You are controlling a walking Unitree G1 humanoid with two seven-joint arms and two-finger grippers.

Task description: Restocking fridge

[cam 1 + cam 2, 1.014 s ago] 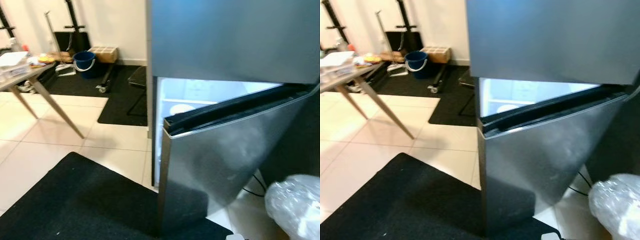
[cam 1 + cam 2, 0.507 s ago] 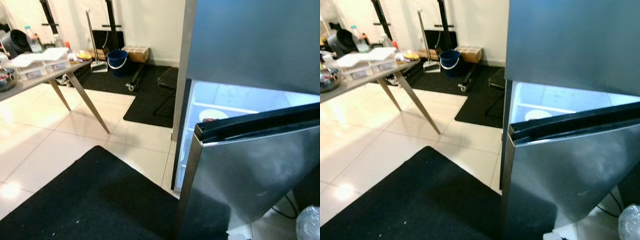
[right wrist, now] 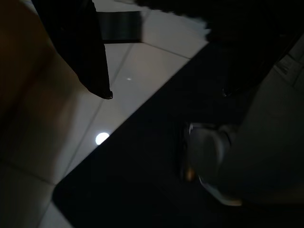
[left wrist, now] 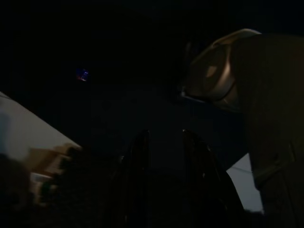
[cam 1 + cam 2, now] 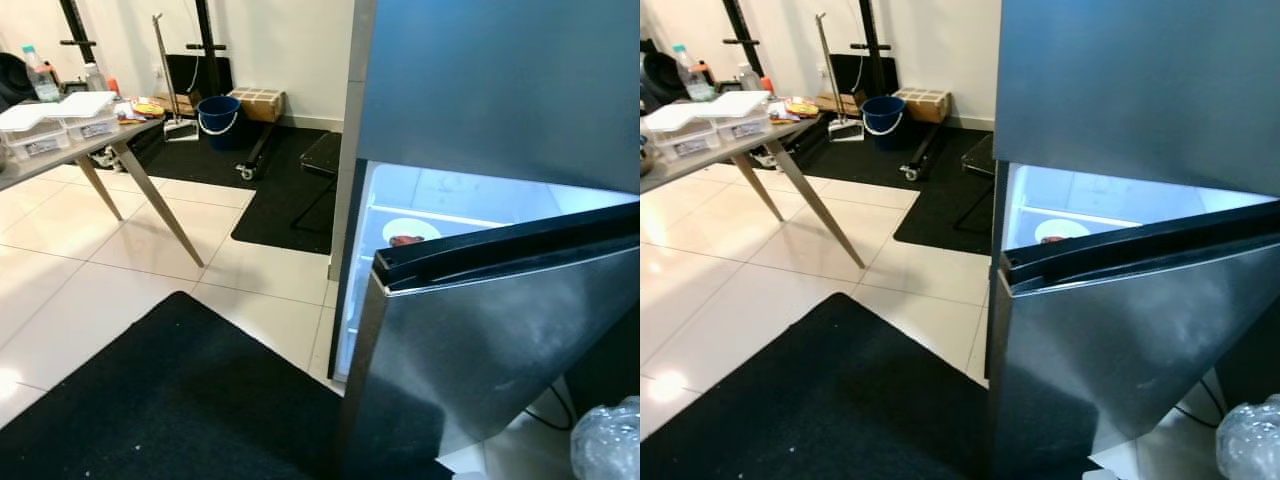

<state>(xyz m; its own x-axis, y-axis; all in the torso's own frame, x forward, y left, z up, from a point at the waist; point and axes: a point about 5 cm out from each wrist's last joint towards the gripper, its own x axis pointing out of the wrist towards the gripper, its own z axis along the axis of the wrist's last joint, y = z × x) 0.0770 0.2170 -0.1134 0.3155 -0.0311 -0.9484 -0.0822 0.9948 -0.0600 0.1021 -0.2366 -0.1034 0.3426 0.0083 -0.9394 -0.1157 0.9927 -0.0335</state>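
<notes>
Camera swung back right since 0.5 s ago; fridge door point(image 5: 500, 350) unchanged, ajar.

Fridge point(image 5: 1120, 90) stands ahead and right, its lit shelf holding a plate point(image 5: 410, 231) behind the door's left edge. Both arms hang low over the black mat point(image 5: 180, 400): left gripper point(image 4: 164, 137) nearly closed, right gripper point(image 3: 166, 92) spread, neither holding anything.

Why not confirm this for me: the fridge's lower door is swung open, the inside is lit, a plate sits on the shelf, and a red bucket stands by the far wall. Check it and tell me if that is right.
One detail is wrong: the bucket by the far wall is blue, not red, as the left eye view shows. The rest holds: the fridge's lower door is swung open, the inside is lit, and a plate sits on the shelf.
</notes>
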